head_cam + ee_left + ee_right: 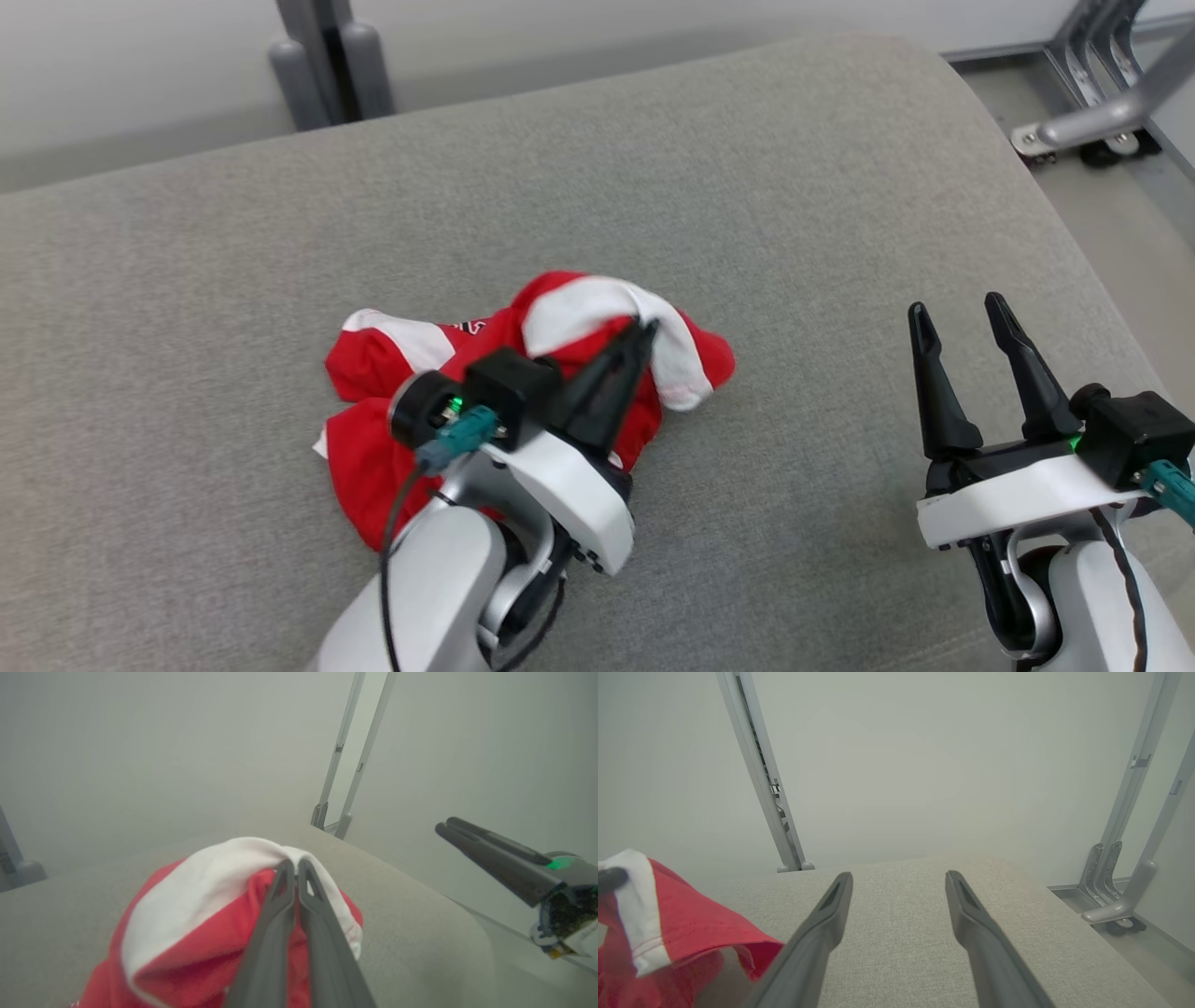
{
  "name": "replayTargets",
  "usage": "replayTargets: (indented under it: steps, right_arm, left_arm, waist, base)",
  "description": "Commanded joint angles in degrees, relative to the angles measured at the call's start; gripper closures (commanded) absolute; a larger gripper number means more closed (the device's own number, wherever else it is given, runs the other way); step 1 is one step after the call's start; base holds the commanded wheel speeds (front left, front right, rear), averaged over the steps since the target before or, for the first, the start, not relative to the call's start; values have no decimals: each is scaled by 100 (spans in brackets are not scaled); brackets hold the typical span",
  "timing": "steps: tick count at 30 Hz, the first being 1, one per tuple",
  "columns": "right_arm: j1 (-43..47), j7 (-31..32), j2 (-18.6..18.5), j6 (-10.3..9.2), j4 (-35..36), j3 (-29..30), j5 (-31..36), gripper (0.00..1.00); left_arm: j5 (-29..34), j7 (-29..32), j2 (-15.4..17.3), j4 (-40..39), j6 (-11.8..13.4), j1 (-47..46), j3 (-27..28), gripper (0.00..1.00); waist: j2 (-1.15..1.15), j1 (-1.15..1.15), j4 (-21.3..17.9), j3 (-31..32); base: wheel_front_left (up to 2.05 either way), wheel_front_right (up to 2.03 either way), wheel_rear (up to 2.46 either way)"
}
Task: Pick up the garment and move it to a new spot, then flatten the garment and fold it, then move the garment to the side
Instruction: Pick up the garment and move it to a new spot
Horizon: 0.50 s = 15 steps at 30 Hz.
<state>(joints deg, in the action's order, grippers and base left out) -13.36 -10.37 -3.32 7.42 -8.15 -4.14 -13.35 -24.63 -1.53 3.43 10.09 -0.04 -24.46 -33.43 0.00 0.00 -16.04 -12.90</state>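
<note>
Two grippers: the left gripper (pixel 646 327) is pinched shut on the white sleeve (pixel 579 313) atop the garment (pixel 369 467), bunched mid-way across the cushion (pixel 747 168), while the right gripper (pixel 955 306) hangs spread and empty, well apart toward its right edge.

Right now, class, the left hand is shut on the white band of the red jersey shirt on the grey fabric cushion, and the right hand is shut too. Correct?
No: the right hand is open, fingers spread over the grey fabric cushion, as the right wrist view shows. The left hand is shut on the white band of the red jersey shirt.
</note>
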Motion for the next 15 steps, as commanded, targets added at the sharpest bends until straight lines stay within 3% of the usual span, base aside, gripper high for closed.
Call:
replayTargets:
  steps: [1, 6, 7, 8, 9, 15]
  right_arm:
    - [27, -44, 6, 13, -17, 35, -32, 0]
    - [41, -105, 13, 13, -79, 106, -43, 0]
    - [27, -103, 17, 13, -92, 107, -60, 0]
    - [13, -114, 15, 13, -109, 126, -72, 0]
    - [-3, -125, 18, 13, -115, 128, -76, 0]
    - [-10, -144, 8, 13, -152, 228, -8, 0]
  left_arm:
    - [-72, 6, 18, 170, -92, -112, -105, 100]
    - [-187, -43, -31, 925, -305, -262, -726, 100]
    - [-234, -62, -39, 1023, -335, -263, -855, 77]
    - [-304, -113, -44, 1036, -372, -259, -1027, 30]
    - [-357, -169, -45, 1028, -388, -271, -1177, 0]
    - [-469, -408, -37, 902, -383, -168, -1801, 0]
  waist:
    - [0, 0, -185, -201]
    - [0, 0, -95, -271]
    - [0, 0, -47, -268]
    - [0, 0, 17, -259]
    - [0, 0, 80, -246]
    - [0, 0, 584, -57]
  base:
    - [0, 0, 0]
    - [0, 0, 0]
    - [0, 0, 0]
    - [0, 0, 0]
    - [0, 0, 0]
    - [0, 0, 0]
